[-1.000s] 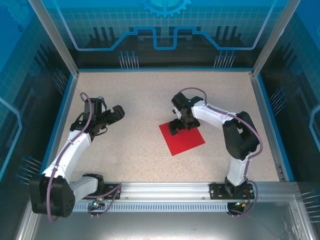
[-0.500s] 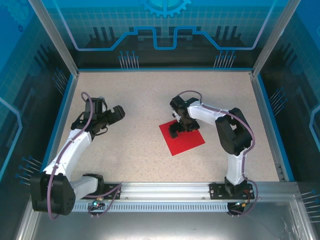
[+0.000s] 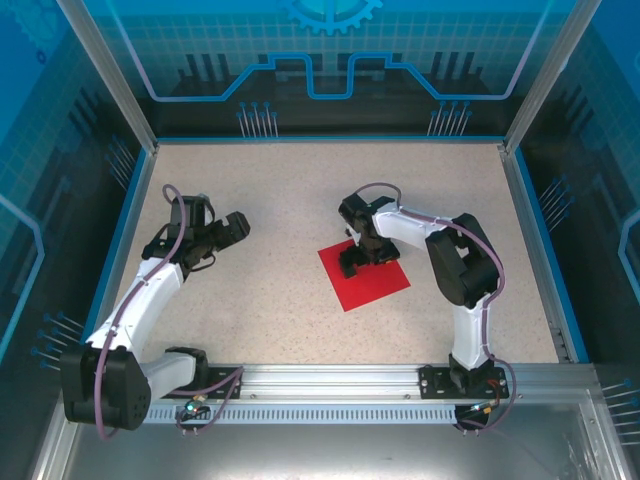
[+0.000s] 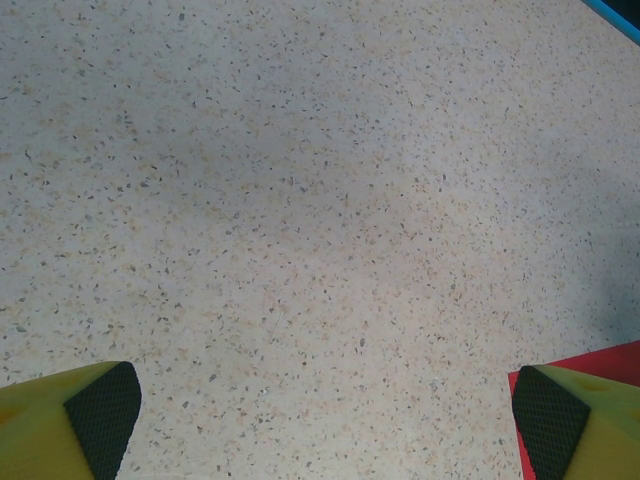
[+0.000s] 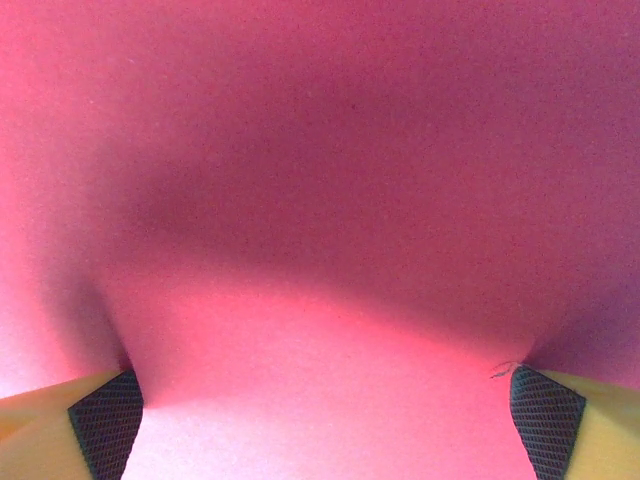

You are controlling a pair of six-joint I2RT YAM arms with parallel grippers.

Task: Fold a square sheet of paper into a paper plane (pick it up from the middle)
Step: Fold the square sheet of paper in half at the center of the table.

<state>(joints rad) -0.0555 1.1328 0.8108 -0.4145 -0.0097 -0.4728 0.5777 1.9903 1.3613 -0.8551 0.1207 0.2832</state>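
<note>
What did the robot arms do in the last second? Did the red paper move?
The right arm swung its elbow in toward the middle; the right end effector stayed open, low on the square sheet of paper. Nothing was grabbed or let go. The paper did not move, and the left end effector stayed open and still.

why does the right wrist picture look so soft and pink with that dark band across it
Right wrist view: the lens sits close over the thin bright red square sheet of paper, so it blurs, and a curved shadow falls across it above the open right gripper. Left wrist view: the speckled table is sharp.
</note>
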